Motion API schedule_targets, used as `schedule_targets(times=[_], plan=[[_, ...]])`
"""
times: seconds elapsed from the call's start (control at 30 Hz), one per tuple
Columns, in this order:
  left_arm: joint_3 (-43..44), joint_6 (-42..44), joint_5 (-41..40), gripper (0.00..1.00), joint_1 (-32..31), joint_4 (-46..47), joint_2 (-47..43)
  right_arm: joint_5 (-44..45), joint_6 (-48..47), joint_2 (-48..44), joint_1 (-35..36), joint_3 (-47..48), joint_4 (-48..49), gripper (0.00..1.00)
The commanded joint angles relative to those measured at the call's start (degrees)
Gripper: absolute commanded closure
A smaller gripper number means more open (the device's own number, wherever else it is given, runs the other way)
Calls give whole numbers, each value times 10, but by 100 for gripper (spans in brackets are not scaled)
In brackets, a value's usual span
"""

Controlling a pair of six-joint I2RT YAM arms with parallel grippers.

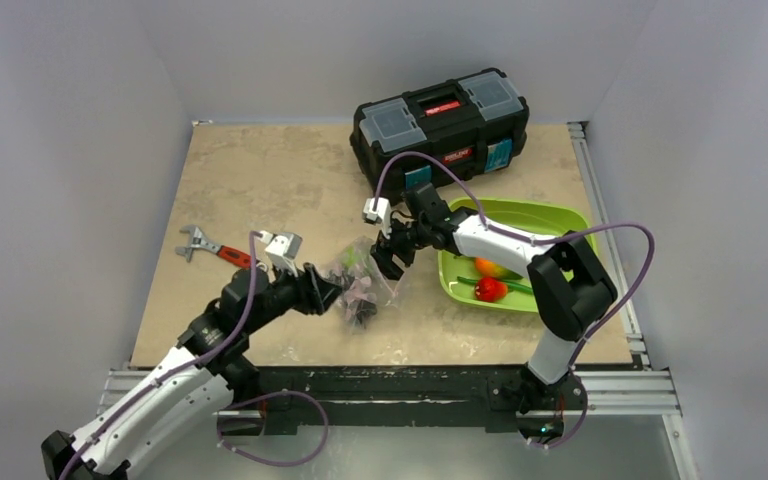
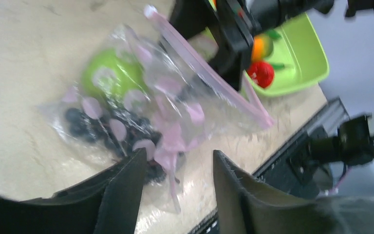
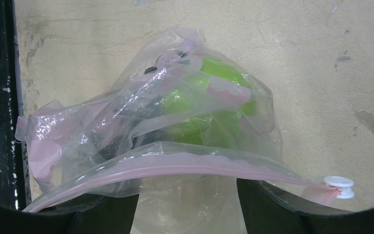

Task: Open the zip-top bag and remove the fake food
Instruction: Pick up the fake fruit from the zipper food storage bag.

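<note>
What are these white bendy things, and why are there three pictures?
They are two robot arms with pinching grippers. One camera looks down from above; one sits on each wrist, looking past its own fingers. On the table: a clear plastic zip-top bag holding a green toy apple and dark toy grapes, a red-handled wrench, a black toolbox, and a green tray with an orange fruit and a red pepper. The left gripper and right gripper are both open at the bag, so nothing is held.
</note>
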Motion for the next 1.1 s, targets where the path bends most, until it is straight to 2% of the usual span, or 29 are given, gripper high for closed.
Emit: schedule_targets(times=[0.0, 0.03, 0.07, 0.23, 0.4, 0.67, 0.87, 1.07], plan=[[61, -4, -42, 62, 66, -42, 68, -13, 6, 9, 3, 14, 21, 29], [68, -3, -38, 74, 86, -27, 101, -16, 5, 11, 4, 16, 20, 29], [75, -1, -24, 80, 105, -3, 141, -16, 5, 12, 4, 16, 20, 29], [139, 17, -13, 94, 148, 64, 331, -16, 1, 12, 3, 15, 19, 29], [187, 40, -17, 97, 152, 92, 446, -16, -2, 18, 4, 20, 15, 28], [236, 56, 113, 98, 152, 161, 576, 3, 6, 38, 4, 37, 18, 24], [223, 40, 184, 99, 138, 208, 623, 16, 15, 47, 5, 41, 25, 18], [204, 8, 201, 99, 117, 257, 642, 50, 17, 60, 14, 41, 21, 13]])
